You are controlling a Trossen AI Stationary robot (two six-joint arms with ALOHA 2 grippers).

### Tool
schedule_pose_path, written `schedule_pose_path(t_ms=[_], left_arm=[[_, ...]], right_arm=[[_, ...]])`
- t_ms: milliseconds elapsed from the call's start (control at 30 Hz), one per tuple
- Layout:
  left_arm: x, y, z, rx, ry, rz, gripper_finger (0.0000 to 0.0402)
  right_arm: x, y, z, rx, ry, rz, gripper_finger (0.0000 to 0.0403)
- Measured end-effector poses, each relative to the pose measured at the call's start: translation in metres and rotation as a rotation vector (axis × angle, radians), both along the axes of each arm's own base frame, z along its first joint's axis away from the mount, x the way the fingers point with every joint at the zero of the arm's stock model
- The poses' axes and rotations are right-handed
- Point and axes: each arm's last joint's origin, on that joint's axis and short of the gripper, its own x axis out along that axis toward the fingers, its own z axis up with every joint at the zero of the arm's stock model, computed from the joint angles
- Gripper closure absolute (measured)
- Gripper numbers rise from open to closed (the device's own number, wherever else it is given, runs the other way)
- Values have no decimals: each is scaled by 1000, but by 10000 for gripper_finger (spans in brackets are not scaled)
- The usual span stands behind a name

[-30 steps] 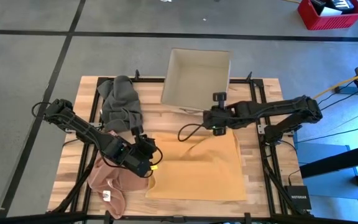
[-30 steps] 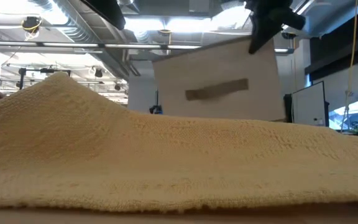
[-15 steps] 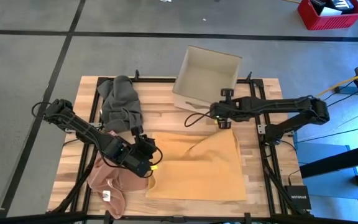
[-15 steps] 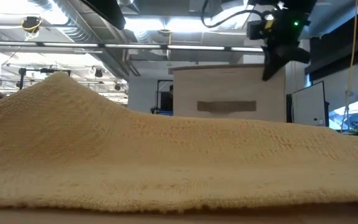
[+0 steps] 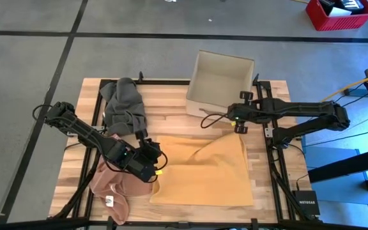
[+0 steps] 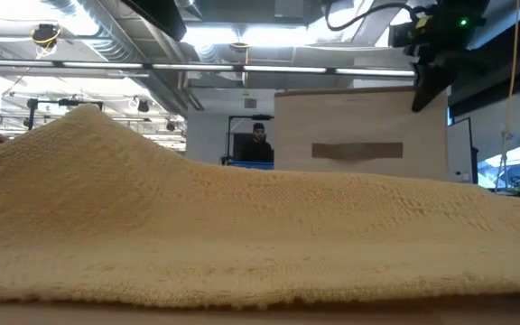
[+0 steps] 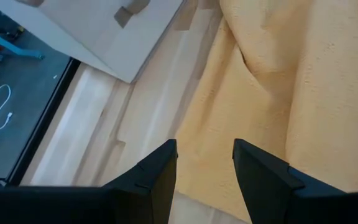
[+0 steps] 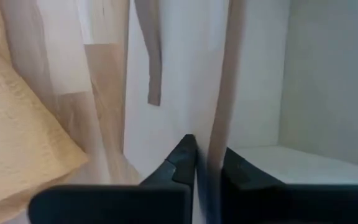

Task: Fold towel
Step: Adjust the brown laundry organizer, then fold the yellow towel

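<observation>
High view, contents by size. Wooden table. Yellow towel: lies flat on the table's near-right part, one corner raised toward the box. Open cardboard box: at the far edge, right of centre. Grey cloth: bunched, far left. Pink cloth: heaped, near left. Right gripper: fingers narrow, pinching the box's near wall. Left gripper: fingers parted, holding nothing, over the towel's left edge.

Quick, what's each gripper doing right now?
Left gripper: open, holding nothing, over the yellow towel.
Right gripper: closed on the box wall.
</observation>
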Motion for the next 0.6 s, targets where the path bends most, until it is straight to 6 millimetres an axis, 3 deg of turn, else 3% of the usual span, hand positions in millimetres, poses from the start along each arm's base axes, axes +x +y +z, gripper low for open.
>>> schedule_pose_path(t_ms=[167, 333, 600], left_arm=[[0, 0, 0, 2, 2, -1, 251], [0, 0, 0, 2, 2, -1, 251], [0, 0, 0, 1, 1, 0, 251]], right_arm=[[-2, -1, 0, -41, 4, -58, 349], [-2, -3, 4, -99, -13, -102, 283], [-3, 3, 61, 135, -224, -185, 191]])
